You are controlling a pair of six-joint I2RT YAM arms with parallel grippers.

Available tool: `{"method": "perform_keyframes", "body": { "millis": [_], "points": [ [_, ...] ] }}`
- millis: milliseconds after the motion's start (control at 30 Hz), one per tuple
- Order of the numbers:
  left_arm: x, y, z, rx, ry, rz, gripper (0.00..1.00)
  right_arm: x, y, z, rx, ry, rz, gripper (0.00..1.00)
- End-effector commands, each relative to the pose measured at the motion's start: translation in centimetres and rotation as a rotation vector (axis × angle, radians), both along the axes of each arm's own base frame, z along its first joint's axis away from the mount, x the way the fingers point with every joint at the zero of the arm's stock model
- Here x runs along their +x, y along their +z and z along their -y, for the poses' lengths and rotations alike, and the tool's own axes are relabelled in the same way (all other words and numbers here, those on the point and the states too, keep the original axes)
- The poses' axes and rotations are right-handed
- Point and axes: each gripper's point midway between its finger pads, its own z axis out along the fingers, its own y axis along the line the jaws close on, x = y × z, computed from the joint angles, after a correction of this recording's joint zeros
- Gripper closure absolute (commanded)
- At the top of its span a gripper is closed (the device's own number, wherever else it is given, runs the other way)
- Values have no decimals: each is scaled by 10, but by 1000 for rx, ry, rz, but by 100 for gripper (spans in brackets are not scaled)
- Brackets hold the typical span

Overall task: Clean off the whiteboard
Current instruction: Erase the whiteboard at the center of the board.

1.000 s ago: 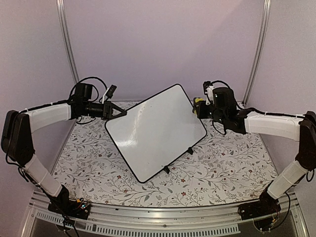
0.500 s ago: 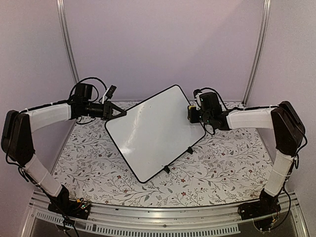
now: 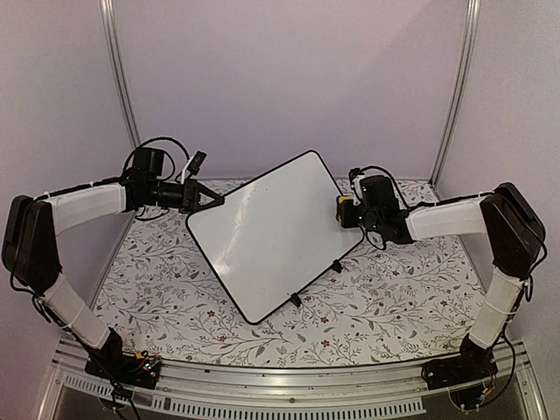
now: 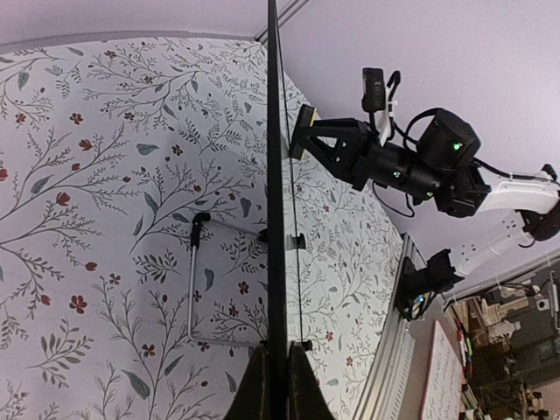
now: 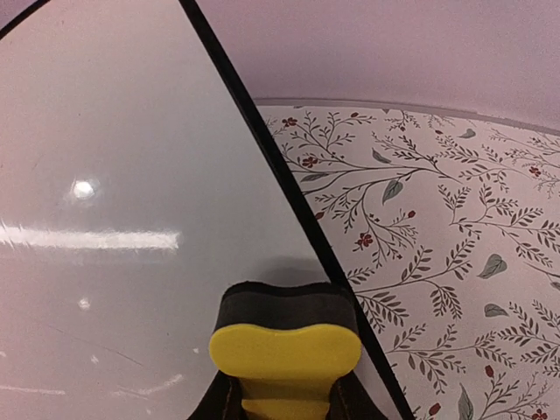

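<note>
Lab test booth: plain lilac walls (image 3: pixel 289 79), alu frame rail (image 3: pixel 289 378), floral-cloth table (image 3: pixel 394 302)

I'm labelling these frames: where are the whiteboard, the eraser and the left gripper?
whiteboard (image 3: pixel 271 236): top external view, middle of its white face.
eraser (image 5: pixel 285 352): right wrist view, its yellow back.
left gripper (image 3: pixel 215 201): top external view, fingertips clamped on the board's upper left edge.

I look in on plain lilac walls (image 3: pixel 289 79) on three sides, metal poles (image 3: pixel 122 79) in the back corners, counter (image 3: pixel 402 297) under floral cloth, aluminium rail (image 3: pixel 289 378) along my near edge, soft even light
</note>
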Motion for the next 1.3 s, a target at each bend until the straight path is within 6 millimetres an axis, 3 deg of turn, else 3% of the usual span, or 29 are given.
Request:
{"method": "perform_keyframes", "body": {
  "millis": [0,600,700,967,1067,1200,1267],
  "points": [
    [-11,6,10,-25,-85,56,100,-24,-39,6,-36,31,-115,100],
    [-11,5,9,-23,-81,55,100,-66,-56,8,-67,51,-161,100],
    [-11,5,9,-24,-81,55,100,-70,-38,11,-50,52,-140,100],
    [-11,5,9,-21,-76,55,100,-78,56,32,6,-6,11,100],
    [-10,5,9,-19,-73,56,100,-79,80,44,8,-52,51,100],
    [-9,4,9,-17,-69,51,95,-80,98,52,23,-84,90,100],
    [-9,3,9,-17,-69,49,94,-81,95,58,1,-108,70,100]
  ]
}}
